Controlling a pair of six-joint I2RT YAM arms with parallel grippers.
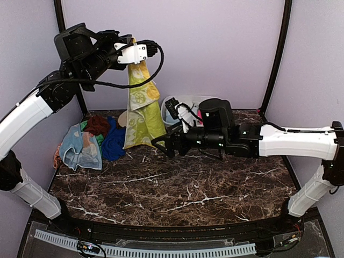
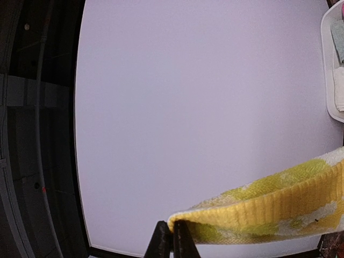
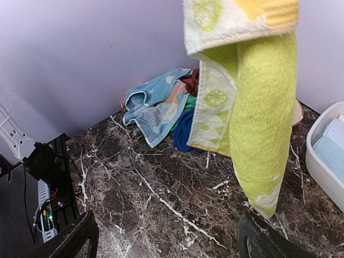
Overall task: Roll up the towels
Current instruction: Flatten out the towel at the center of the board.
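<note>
Lying heaped in the back left corner of the marble table (image 1: 188, 193) is a pile of towels (image 1: 88, 142), pale blue, brown and royal blue. Just right of it, my left gripper (image 1: 138, 54) pinches the yellow-green towel (image 1: 142, 107) by its top edge, high above the table. My right gripper (image 1: 160, 148) gapes wide beside the towel's lower hem, holding nothing. A white basin (image 1: 185, 101) sits at the back edge.

Yellow-green towel (image 1: 144, 110) aloft, towel heap (image 1: 91, 141) nearby.

Yellow-green towel (image 1: 144, 107) (pale lemon-slice prints), pale blue towel (image 1: 80, 150), royal blue towel (image 1: 114, 144), brown white-veined marble table (image 1: 177, 188)
</note>
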